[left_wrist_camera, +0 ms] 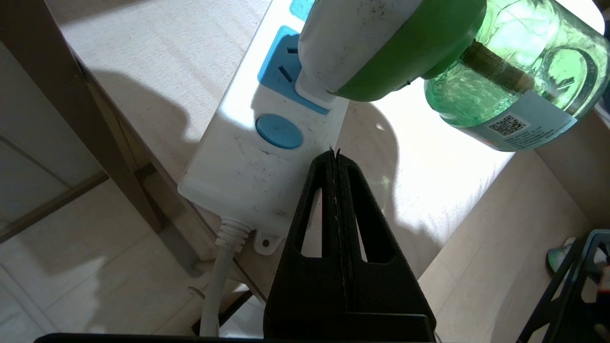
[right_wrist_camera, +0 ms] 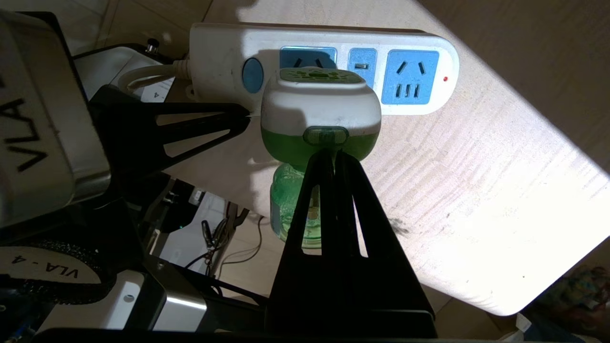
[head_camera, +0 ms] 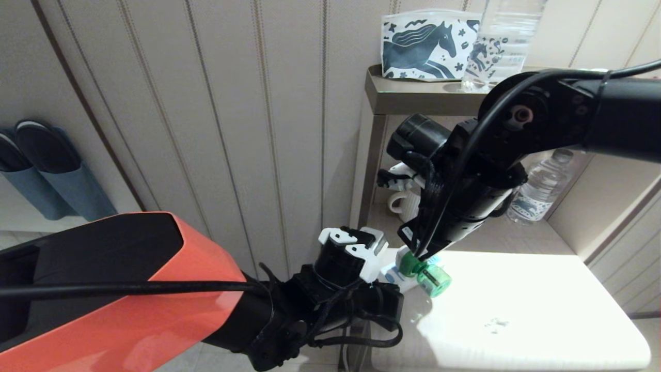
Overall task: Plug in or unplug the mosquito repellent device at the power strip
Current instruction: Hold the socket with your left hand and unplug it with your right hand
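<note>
The white oblong power strip with light-blue sockets (right_wrist_camera: 324,66) lies at the pale table's (head_camera: 516,310) back-left corner, the white-headed green-bottled mosquito repellent device (right_wrist_camera: 320,114) plugged beside its blue button, bottle jutting over the tabletop; the right gripper (right_wrist_camera: 335,155), fingers together, touches its head, the left gripper (left_wrist_camera: 334,155), closed and empty, presses the strip's side.

Your right arm (head_camera: 516,150) comes in from the right and angles down; its gripper (head_camera: 421,254) tip sits on the green repellent (head_camera: 427,273). The repellent lies tilted at the left end of the white table (head_camera: 516,310), against the strip (head_camera: 395,274), which is mostly hidden. Your left gripper (head_camera: 356,248) sits just left of the strip at the table's edge. Behind: shelf (head_camera: 413,93) with a horse-print pouch (head_camera: 428,45), bottle (head_camera: 539,188) and mug (head_camera: 405,204) below it. Slippers (head_camera: 41,165) hang far left.
</note>
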Controlling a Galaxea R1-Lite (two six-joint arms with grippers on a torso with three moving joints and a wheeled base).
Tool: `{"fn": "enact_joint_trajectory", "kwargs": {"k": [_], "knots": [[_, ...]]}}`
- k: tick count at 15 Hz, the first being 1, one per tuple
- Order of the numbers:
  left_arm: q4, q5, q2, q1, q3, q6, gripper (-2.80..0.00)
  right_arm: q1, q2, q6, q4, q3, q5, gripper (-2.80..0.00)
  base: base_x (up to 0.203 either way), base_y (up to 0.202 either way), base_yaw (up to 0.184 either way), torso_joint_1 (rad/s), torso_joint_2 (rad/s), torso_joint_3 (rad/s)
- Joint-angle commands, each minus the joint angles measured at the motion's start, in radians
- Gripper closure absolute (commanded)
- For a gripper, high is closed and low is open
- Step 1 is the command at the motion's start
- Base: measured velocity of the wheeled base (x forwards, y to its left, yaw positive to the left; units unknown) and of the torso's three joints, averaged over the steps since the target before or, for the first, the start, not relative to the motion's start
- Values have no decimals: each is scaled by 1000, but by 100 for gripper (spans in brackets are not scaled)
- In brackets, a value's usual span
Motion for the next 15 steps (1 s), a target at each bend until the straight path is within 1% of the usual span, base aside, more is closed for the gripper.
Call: {"fn": "enact_joint_trajectory", "kwargs": {"k": [1, 13, 14, 15], "knots": [[-6, 0, 0, 3, -3, -2, 0, 1, -6, 1, 9, -11, -2, 0, 0, 0, 0, 0, 0, 0], [-5, 0, -14, 13, -3, -5, 0, 1, -32, 2, 12, -11, -2, 0, 0, 0, 0, 0, 0, 0], [-5, 0, -17, 13, -3, -5, 0, 1, -43, 4, 23, 1, -5, -280, 0, 0, 0, 0, 0, 0], [-5, 0, -17, 13, -3, -5, 0, 4, -52, 4, 41, 2, -6, -280, 0, 0, 0, 0, 0, 0]]}}
